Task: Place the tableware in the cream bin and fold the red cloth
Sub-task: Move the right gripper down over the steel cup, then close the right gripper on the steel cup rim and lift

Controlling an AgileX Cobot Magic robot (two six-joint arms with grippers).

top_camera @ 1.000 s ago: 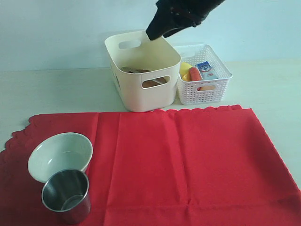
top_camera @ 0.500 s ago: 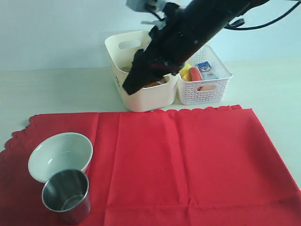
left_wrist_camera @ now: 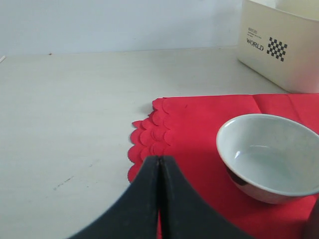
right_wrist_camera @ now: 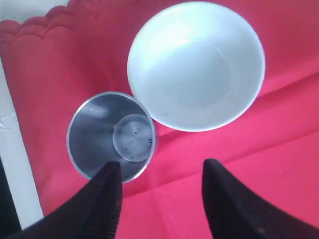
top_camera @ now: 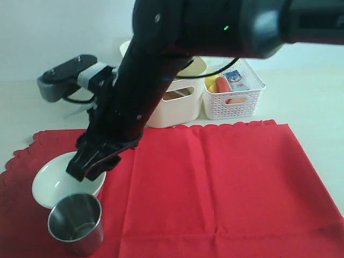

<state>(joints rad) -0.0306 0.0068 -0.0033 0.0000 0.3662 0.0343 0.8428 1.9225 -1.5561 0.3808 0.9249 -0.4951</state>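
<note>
A pale grey-white bowl (top_camera: 51,185) and a steel cup (top_camera: 75,223) stand on the left part of the red cloth (top_camera: 226,183). My right gripper (top_camera: 86,166) reaches across to the left and hangs part open well above the cloth beside the cup and bowl. The right wrist view looks straight down on the cup (right_wrist_camera: 112,135) and bowl (right_wrist_camera: 195,64), with the right gripper (right_wrist_camera: 162,167) empty over the cloth (right_wrist_camera: 249,174). My left gripper (left_wrist_camera: 159,159) is shut and empty at the cloth's scalloped left edge (left_wrist_camera: 149,144), left of the bowl (left_wrist_camera: 269,157). The cream bin (top_camera: 177,105) stands behind the cloth.
A white lattice basket (top_camera: 236,99) with food items sits right of the cream bin. The right arm (top_camera: 161,64) crosses in front of the bin and hides part of it. Bare table (left_wrist_camera: 75,99) lies left of the cloth.
The right arm has swung down from above the cream bin, leftward and forward, and now hovers beside the bowl and cup. Bowl, cup and cloth have not moved.
</note>
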